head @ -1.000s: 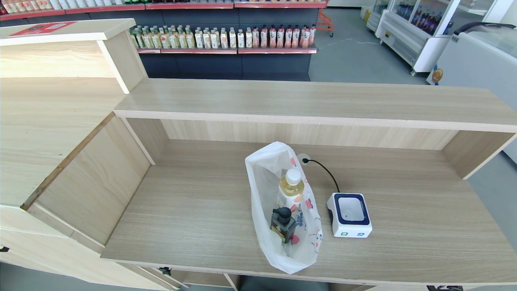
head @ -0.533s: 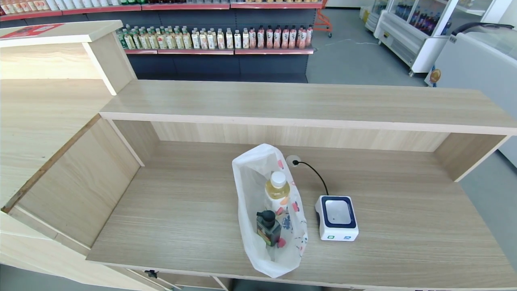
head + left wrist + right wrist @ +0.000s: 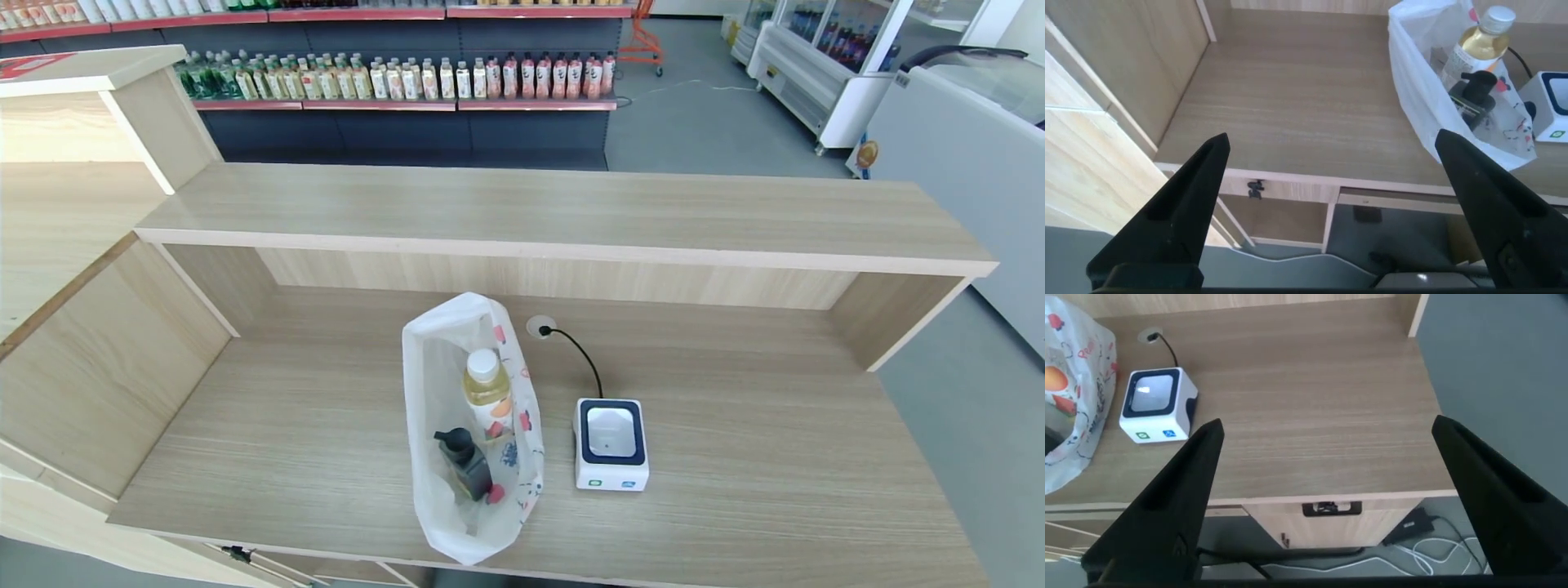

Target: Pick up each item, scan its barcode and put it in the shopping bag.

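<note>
Jaws on both arms gape wide, empty, clear of shopping bag (image 3: 421,465)

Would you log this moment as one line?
shopping bag: yellow bottle, dark bottle inside; scanner: beside bag; left gripper: open; right gripper: open

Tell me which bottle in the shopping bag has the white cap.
The yellow drink bottle, the farther one; the nearer dark bottle wears a black pump top.

light wood-grain checkout counter (image 3: 775,457), flat, nearest | raised wooden ledge (image 3: 571,204) along its far edge | dark store shelving with red edge strips (image 3: 367,131) behind | 2 rows of drink bottles (image 3: 408,80) on it | white glass-fronted chiller cabinets (image 3: 816,90) far right | grey floor (image 3: 702,122)
</note>
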`<state>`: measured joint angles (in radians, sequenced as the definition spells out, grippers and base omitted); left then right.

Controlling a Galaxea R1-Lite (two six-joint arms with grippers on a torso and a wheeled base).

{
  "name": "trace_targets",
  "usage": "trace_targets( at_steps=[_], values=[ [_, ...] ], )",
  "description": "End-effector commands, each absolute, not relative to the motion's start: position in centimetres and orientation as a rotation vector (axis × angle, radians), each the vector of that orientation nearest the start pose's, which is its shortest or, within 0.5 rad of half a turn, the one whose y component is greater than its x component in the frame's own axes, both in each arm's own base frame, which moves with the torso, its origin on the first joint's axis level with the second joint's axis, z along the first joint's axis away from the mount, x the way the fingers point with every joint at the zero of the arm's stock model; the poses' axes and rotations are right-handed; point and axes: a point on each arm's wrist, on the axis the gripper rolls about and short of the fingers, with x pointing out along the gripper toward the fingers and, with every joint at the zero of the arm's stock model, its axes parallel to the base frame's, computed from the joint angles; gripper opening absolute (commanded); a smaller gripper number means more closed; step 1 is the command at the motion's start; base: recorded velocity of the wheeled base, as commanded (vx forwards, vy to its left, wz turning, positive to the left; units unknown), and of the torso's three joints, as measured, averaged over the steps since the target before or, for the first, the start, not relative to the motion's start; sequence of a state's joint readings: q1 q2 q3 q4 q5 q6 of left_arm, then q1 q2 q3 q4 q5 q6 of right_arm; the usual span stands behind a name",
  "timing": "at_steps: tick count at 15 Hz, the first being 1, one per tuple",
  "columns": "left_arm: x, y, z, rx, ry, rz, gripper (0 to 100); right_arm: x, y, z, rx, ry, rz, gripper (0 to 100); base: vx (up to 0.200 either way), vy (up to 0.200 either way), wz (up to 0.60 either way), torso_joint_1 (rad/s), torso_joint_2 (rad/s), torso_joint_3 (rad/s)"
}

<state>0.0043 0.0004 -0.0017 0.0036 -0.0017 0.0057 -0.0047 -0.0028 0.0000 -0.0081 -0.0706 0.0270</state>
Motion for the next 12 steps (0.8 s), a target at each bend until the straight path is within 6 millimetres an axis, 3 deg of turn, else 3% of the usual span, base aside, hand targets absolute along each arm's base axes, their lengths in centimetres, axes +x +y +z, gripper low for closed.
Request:
trace_targets(
  at_steps=[1, 12],
  values=[
    [-2.29, -0.01, 7.56, 0.005, 0.002, 0.003, 100, -2.29, -0.15, 7.64, 0.026, -0.010, -0.075, 0, 0.000, 0.000, 0.00, 0.000, 0.00, 0.000],
    [-2.29, -0.01, 7.56, 0.005, 0.002, 0.003, 100, -2.29, -0.15, 7.61, 0.026, -0.007, -0.075, 0, 0.000, 0.000, 0.00, 0.000, 0.00, 0.000]
  ],
)
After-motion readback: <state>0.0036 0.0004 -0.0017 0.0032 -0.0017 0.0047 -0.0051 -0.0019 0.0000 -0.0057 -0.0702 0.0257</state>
